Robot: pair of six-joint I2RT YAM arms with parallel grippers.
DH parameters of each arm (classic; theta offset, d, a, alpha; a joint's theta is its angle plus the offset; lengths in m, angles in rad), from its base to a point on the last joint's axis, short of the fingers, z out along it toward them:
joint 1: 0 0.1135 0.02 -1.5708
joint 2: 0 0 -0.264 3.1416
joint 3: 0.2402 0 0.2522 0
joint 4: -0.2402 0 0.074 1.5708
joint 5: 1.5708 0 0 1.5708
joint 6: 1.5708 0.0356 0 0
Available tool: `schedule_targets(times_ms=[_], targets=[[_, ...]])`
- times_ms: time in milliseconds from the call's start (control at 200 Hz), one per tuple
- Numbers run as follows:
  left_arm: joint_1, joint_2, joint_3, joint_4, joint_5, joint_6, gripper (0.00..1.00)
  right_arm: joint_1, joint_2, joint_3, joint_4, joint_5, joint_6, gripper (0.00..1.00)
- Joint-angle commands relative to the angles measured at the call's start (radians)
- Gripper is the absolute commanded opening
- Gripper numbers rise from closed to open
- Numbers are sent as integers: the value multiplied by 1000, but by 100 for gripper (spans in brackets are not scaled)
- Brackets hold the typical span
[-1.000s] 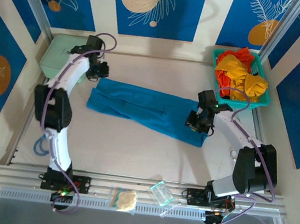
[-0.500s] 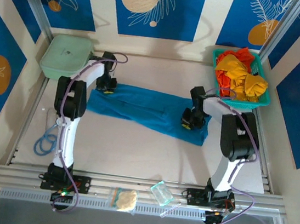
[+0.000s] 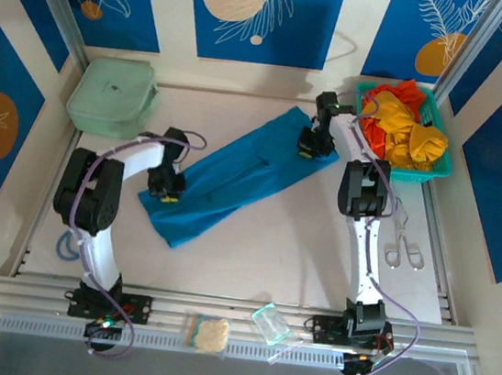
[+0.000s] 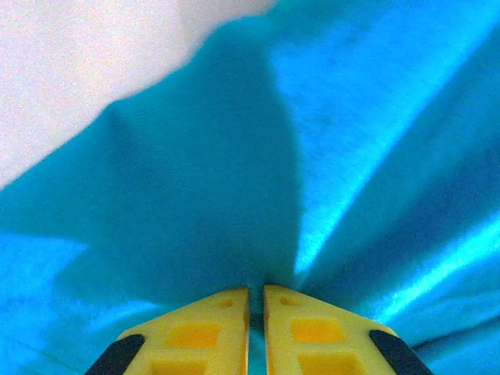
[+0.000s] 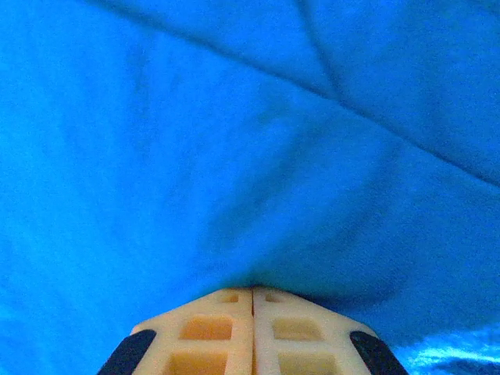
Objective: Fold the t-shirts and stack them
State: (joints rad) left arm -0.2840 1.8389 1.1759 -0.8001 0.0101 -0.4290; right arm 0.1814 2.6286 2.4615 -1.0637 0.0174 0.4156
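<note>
From above, the deep teal-blue soft cloth t-shirt (image 3: 234,171) lay as a long folded band slanting across the pale table (image 3: 250,261). Its upper end reached toward the teal plastic mesh basket (image 3: 363,93) in the far right corner, where crumpled yellow-orange and red cloth shirts (image 3: 403,124) were heaped. A pale green rounded zip case (image 3: 112,95) sat in the far left corner, apart from the band. That view placed the left gripper (image 3: 166,187) on the band's lower-left end and the right gripper (image 3: 308,145) on its upper-right end, though the jaws were too small to read there.

The wrist cameras supplied that detail. The left one's yellow fingers (image 4: 195,332) stood almost together with a thin slit between them, blue cloth puckered into the tips and creases fanning outward. The right one's cream-orange fingers (image 5: 305,336) were pressed flat against each other, the blue cloth drawn into their tips — each pinching its own end of the shirt.
</note>
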Motion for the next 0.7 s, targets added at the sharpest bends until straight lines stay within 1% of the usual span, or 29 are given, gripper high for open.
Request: schedule_targets(times_ms=[0,55,135,185,280,385,460,515,555,585,645,690], targets=[[-78,-78,-122,28,91,-92,15,-11,136,260,-129,-94,-58,9],[-128,-109,-170,53,116,-132,15,-20,165,310,-88,-152,-50,10],[-211,-141,-222,96,158,-193,15,-33,147,263,10,-246,-24,11],[-263,-156,-242,125,191,-234,15,-42,128,245,41,-296,-14,11],[-341,-194,-239,149,211,-283,15,-42,80,251,32,-313,-19,10],[-371,-254,-182,94,186,-292,16,-36,-35,189,13,-281,-24,10],[-370,-299,-118,15,121,-276,20,-27,-139,92,-19,-223,-3,11],[-368,-315,-68,-46,63,-261,23,-15,-223,-12,-39,-173,23,11],[-368,-315,-39,-83,25,-249,25,-1,-288,-118,-28,-132,47,10],[-367,-310,-28,-103,-3,-243,25,14,-337,-198,-13,-99,77,7],[-362,-289,-27,-113,-33,-238,26,42,-414,-337,20,-77,124,6],[-356,-266,-48,-93,-36,-237,26,64,-457,-429,52,-69,163,6]])
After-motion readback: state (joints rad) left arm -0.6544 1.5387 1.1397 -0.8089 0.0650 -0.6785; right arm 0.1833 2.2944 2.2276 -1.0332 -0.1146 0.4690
